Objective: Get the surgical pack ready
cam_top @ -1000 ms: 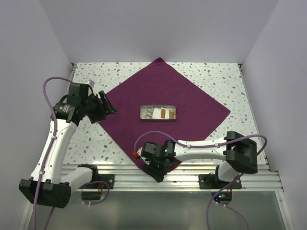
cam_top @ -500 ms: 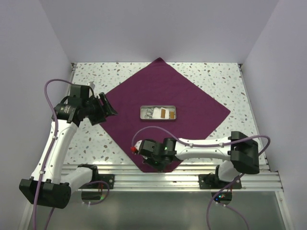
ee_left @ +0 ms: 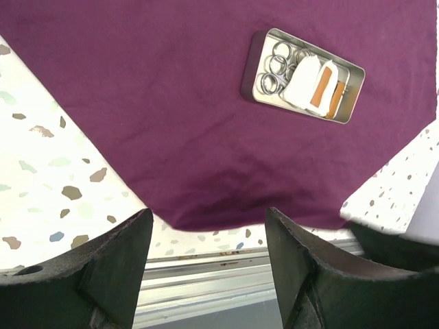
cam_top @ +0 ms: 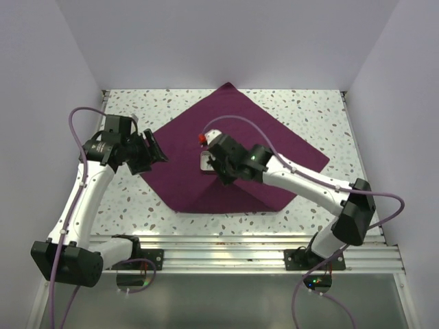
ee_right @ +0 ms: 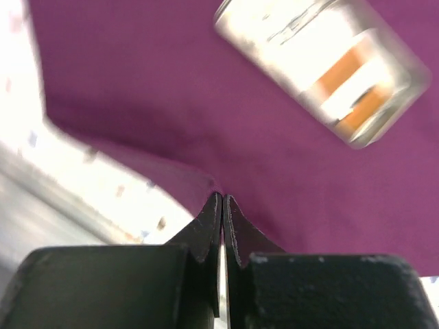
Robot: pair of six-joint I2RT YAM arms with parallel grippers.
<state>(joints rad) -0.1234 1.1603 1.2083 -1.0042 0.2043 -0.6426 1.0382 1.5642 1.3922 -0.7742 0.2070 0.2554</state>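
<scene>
Maroon surgical pack (cam_top: 274,140) spread cornerwise on the speckled table (cam_top: 127,199), its near corner doubled back toward the middle.
At left, the left gripper (cam_top: 152,152) hangs at the pack's left corner, fingers spread wide with nothing between them. At the middle, the right gripper (ee_right: 221,200) has its fingers pressed together, pinching a raised fold of the pack's near corner, close to the metal tray (ee_left: 302,75) that sits on the cloth holding scissors (ee_left: 274,65) and white gauze (ee_left: 300,86).

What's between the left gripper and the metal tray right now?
Bare purple cloth, nothing else; the left wrist view shows it between left gripper and tray.
</scene>
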